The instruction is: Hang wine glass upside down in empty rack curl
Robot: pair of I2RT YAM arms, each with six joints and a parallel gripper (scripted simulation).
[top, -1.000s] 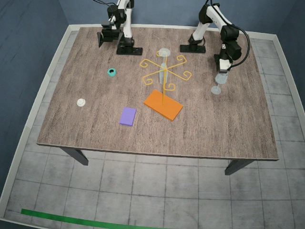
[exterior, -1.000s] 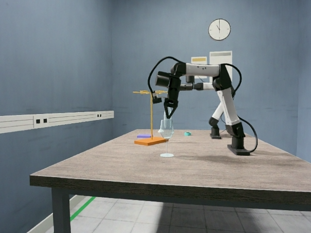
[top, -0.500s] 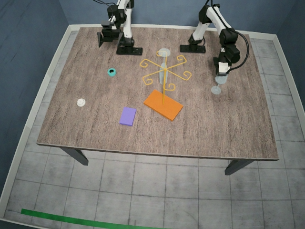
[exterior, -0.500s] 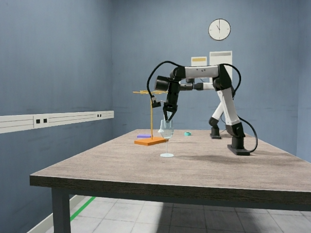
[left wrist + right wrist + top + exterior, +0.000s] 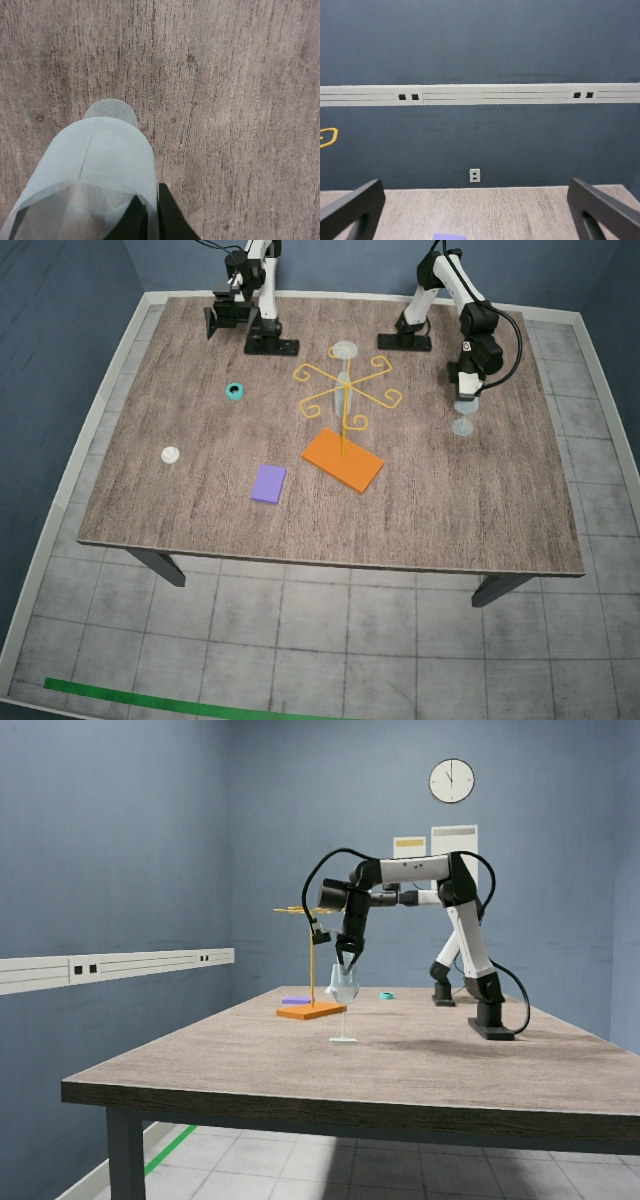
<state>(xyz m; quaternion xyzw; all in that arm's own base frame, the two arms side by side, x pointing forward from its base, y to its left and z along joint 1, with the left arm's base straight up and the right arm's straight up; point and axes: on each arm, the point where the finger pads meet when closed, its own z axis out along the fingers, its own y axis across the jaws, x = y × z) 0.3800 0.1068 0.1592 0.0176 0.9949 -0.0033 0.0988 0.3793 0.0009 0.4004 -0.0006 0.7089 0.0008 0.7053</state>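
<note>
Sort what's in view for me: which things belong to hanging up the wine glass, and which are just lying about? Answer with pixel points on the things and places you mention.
Part of the job:
- standing glass (image 5: 462, 427) (image 5: 343, 991) (image 5: 100, 145)
- rack (image 5: 330, 450) (image 5: 312, 962) (image 5: 337, 134)
- hanging glass (image 5: 339, 402) (image 5: 345, 958), to be left alone

Just lying about:
- teal ring (image 5: 235, 396) (image 5: 386, 997)
- white disc (image 5: 170, 454) (image 5: 328, 989)
- purple block (image 5: 268, 483) (image 5: 297, 1000) (image 5: 449, 237)

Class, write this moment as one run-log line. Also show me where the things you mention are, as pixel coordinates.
wine glass (image 5: 462, 427) (image 5: 338, 986) (image 5: 100, 150): upright on table (image 5: 439, 508) (image 5: 465, 1071) (image 5: 240, 100) (image 5: 520, 210) | left fingers (image 5: 358, 953): shut on its bowl wall | right fingers (image 5: 208, 322): open, nothing between | hanging: not done

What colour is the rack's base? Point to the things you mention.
The base (image 5: 330, 463) (image 5: 302, 1013) is plain orange, showing best in the top view.
</note>
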